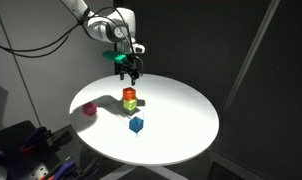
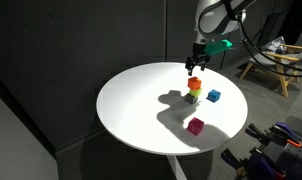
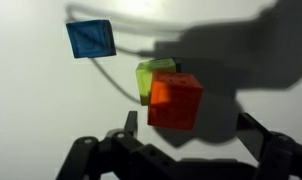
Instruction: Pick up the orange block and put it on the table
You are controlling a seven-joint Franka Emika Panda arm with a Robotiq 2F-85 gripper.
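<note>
Cubes, four by my count: one orange block (image 1: 129,93), one yellow-green cube (image 1: 129,103), one blue cube (image 1: 136,124), one pink cube (image 1: 90,109); table (image 1: 181,120), one, round and white. Orange block sits on top of the yellow-green cube, a stack two high near the table's middle; blue cube lies near the stack, pink cube further off, each alone on the tabletop. Gripper (image 1: 131,72), one, hangs just above the stack, a thin gap showing in both exterior views; in my wrist view its two fingers (image 3: 86,155) are spread wide either side of the orange block, holding nothing.
</note>
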